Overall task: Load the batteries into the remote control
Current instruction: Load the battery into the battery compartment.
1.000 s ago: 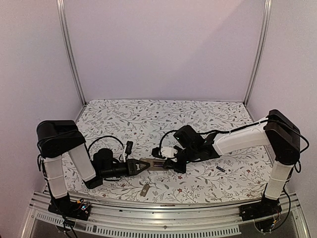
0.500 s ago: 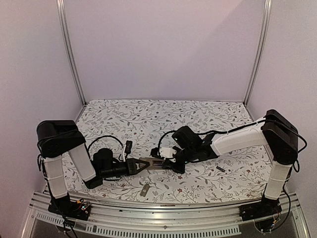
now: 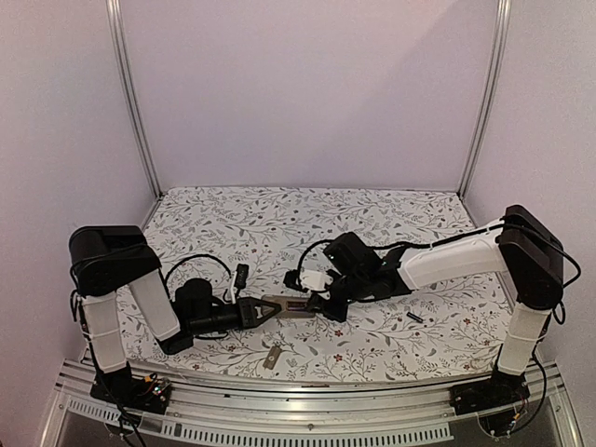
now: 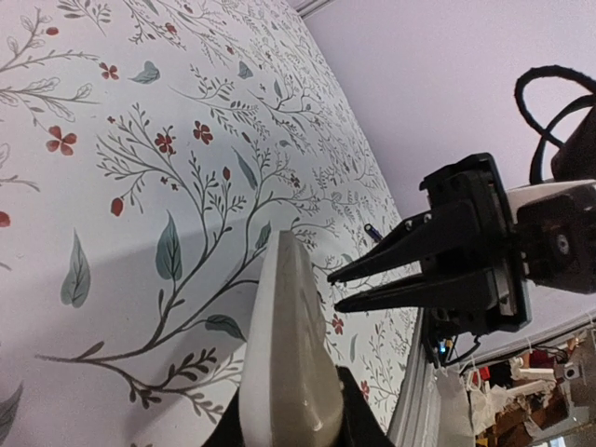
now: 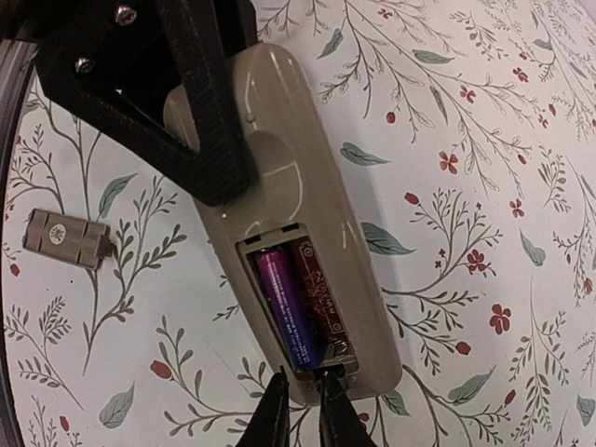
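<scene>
My left gripper (image 3: 253,311) is shut on the remote control (image 3: 294,307) and holds it low over the table, grey-tan underside up. In the right wrist view the remote (image 5: 312,186) has its battery bay open, with one purple battery (image 5: 287,307) lying in the left slot. The right slot is bare. My right gripper (image 5: 300,410) is at the remote's bay end, its jaws a narrow gap apart with nothing between them. The second battery (image 3: 415,318) lies on the table to the right. In the left wrist view the remote (image 4: 284,345) points at my right gripper (image 4: 335,289).
The small grey-tan cover piece (image 3: 271,357) lies on the table near the front edge, also in the right wrist view (image 5: 63,237). A floral cloth (image 3: 279,223) covers the table. Metal frame posts and walls stand at the back and sides.
My right wrist has shifted slightly left at the remote's end. The left arm and the remote have stayed put.
</scene>
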`<action>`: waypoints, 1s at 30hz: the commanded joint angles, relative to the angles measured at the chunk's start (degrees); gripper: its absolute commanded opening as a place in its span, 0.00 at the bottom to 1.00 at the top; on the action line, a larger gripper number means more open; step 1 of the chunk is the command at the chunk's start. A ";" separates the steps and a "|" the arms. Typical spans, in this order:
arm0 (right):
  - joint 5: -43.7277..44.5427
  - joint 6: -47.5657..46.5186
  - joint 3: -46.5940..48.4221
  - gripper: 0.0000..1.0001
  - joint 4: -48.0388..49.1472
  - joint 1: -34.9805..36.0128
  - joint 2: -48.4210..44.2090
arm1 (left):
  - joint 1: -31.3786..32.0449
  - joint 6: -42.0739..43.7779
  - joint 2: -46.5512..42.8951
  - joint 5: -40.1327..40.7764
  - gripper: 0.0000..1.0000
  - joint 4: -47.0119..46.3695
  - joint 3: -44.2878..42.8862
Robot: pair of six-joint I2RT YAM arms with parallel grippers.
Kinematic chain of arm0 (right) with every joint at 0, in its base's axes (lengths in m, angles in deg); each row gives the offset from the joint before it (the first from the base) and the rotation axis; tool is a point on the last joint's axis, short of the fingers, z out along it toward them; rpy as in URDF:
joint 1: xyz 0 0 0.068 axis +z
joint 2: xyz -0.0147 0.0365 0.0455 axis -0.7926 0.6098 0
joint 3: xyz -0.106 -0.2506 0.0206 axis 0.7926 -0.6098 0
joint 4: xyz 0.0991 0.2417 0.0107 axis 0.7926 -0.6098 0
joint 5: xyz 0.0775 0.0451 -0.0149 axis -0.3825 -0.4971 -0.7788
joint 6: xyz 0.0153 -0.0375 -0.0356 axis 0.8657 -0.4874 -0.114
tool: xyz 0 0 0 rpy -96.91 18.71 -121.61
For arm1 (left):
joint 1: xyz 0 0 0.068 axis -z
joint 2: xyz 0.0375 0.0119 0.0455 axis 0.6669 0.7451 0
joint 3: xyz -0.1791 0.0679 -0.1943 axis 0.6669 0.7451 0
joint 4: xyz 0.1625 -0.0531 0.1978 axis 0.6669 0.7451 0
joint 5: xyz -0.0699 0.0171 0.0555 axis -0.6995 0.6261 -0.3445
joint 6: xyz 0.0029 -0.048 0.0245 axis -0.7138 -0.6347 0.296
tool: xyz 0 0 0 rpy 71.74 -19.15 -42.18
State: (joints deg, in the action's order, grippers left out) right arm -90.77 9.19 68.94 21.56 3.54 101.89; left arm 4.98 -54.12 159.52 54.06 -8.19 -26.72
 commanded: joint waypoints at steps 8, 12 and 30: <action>-1.21 0.59 2.75 0.08 0.87 0.36 1.19 | -0.61 0.20 1.82 0.20 0.00 -12.42 0.54; -1.81 -0.17 2.06 0.08 0.38 0.87 1.26 | -0.61 0.16 1.86 0.21 0.00 -12.45 0.60; 0.51 -1.42 2.46 0.04 -0.40 1.16 3.63 | -0.75 -0.02 2.21 -0.13 0.00 -12.74 0.43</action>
State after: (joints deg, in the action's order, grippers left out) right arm -91.65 8.43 70.60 21.95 4.52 103.51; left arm 4.98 -54.71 159.92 54.06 -8.65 -26.72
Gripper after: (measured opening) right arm 0.046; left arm 0.183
